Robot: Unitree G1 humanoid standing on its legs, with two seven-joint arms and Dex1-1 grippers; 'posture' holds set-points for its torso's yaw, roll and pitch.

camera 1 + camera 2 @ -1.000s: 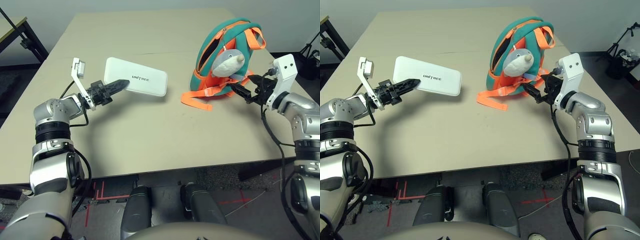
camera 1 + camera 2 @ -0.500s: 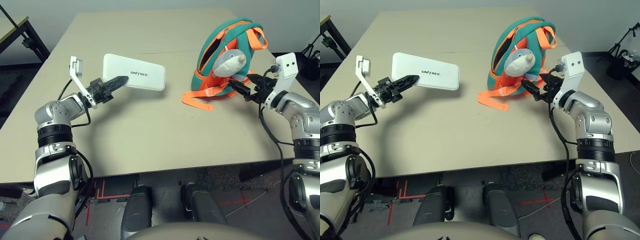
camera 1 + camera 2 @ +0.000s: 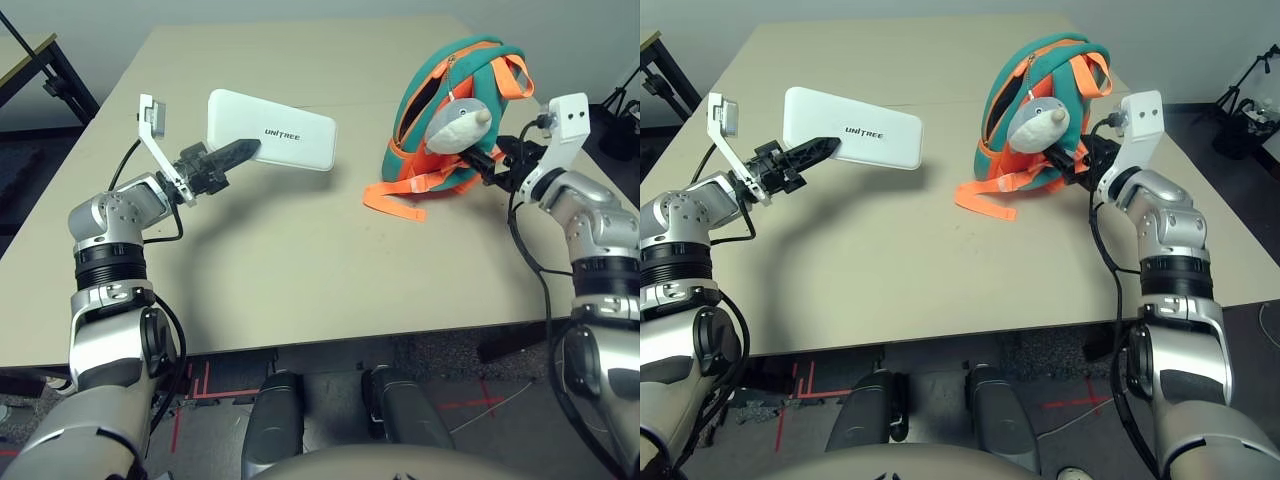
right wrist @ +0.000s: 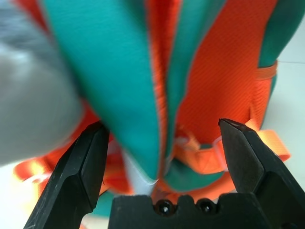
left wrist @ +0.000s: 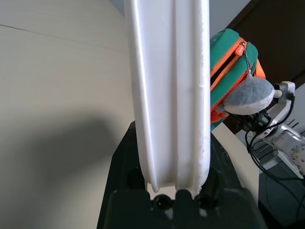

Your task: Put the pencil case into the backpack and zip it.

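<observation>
Since the earlier frames the right gripper has moved in against the backpack, and the pencil case has risen slightly.

Head view: the case hangs above the table at upper left, pinched at one end by the left gripper; the backpack stands upper right.

Left wrist view: the jaws are clamped on the case's edge.

Right wrist view: the fingers are spread wide, straddling the backpack's fabric, not closed on it.
</observation>
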